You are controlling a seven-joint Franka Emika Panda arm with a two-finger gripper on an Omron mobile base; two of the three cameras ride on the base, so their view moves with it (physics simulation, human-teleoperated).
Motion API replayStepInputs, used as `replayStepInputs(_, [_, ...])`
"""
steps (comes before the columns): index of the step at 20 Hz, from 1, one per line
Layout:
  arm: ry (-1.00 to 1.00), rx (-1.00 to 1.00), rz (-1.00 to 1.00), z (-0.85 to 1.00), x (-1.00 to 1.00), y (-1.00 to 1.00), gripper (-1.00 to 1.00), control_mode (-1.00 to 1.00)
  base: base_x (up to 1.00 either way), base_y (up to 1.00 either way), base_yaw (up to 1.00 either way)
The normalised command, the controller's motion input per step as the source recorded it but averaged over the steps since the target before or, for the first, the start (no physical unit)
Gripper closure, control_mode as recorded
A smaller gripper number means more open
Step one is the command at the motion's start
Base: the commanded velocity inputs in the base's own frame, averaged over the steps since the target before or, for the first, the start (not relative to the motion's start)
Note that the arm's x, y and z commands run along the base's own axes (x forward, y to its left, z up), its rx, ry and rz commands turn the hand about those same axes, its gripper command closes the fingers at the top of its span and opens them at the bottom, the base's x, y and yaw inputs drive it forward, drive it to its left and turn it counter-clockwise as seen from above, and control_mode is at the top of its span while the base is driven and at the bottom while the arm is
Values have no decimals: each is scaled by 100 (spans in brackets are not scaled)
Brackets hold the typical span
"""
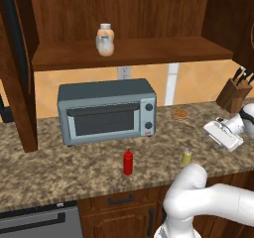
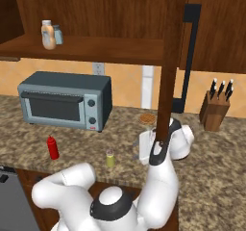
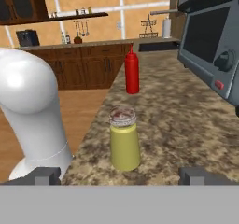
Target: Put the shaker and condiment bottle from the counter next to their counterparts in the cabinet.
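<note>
Yellow-green shaker (image 3: 124, 143) stands upright on the granite table (image 3: 186, 125), just ahead between my jaws, which gape wide apart, untouching; red condiment bottle (image 3: 132, 71) stands farther beyond.

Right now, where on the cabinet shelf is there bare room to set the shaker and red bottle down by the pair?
The cabinet shelf is bare plank right of the peach bottle and clear shaker, up to the cabinet's side wall. A shorter bare stretch lies to their left. On the counter, the open gripper faces the yellow shaker, with the red bottle beyond, beside the toaster oven.
</note>
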Motion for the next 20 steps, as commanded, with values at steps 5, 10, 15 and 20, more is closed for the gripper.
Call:
replayStepInputs(5, [-5,0,-13,-28,-6,16,-100,-100,0,0,0])
replayStepInputs(10, [-13,0,0,-29,-36,14,-100,-100,0,0,0])
replayStepInputs(15, [-11,0,0,-5,-6,15,-100,-100,0,0,0])
replayStepInputs(20, [0,0,0,0,8,12,-100,-100,0,0,0])
